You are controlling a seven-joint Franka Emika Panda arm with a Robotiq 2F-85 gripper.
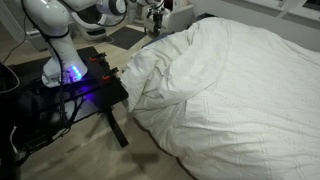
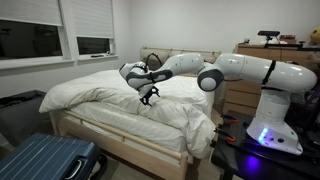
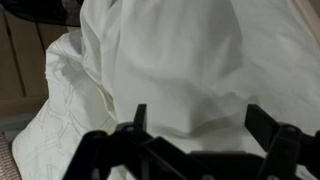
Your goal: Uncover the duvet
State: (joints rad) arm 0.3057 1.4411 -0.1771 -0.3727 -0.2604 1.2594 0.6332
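Note:
The duvet [image 2: 120, 95] is a big, puffy white cover lying wrinkled over the bed; it also fills an exterior view [image 1: 230, 90] and the wrist view [image 3: 170, 70]. My gripper [image 2: 148, 95] hangs just above the duvet's edge, near a raised fold. It appears small at the top of an exterior view [image 1: 155, 17], over the duvet's far edge. In the wrist view the gripper [image 3: 197, 120] is open, its two dark fingers [image 3: 139, 117] wide apart with only white fabric showing between them. Nothing is held.
A wooden bed frame [image 2: 120, 148] carries the bedding. A blue suitcase [image 2: 45, 160] stands on the floor beside it. The robot's base sits on a black stand [image 1: 75, 85] next to the bed. A wooden dresser [image 2: 262, 50] stands behind the arm.

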